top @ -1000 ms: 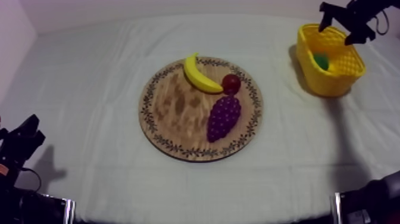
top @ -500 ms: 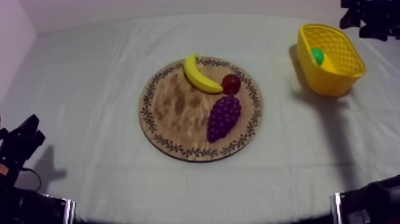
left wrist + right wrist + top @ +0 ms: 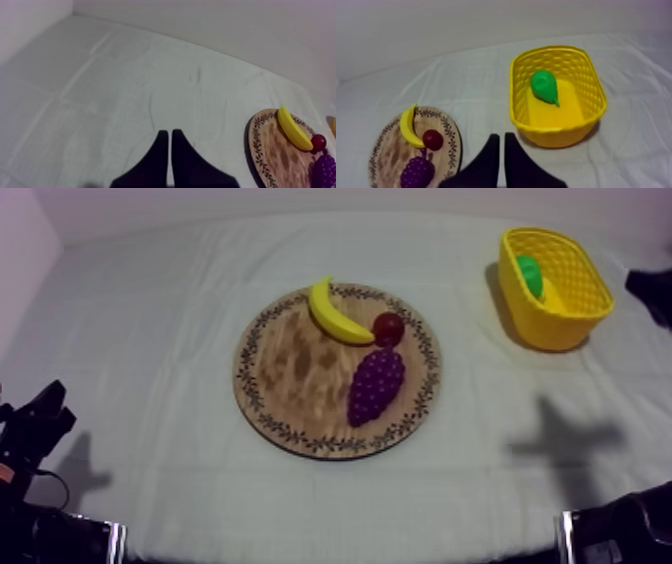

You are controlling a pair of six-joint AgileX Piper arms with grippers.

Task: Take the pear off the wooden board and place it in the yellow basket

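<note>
Pear (image 3: 543,86), green, inside yellow basket (image 3: 558,134)

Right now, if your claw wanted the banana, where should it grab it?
The banana lies flat on the wooden board, so I'd come straight down from above and pinch across its thick middle, squeezing the two long curved sides. One end sits right beside the small red fruit, so I'd probably keep away from that end.

Drawn back from over the yellow basket (image 3: 552,328) toward the right edge of the desk (image 3: 150,328): right pincer (image 3: 501,136), now closed to a narrow wedge. Shifted slightly farther inside: pear (image 3: 529,276).
</note>
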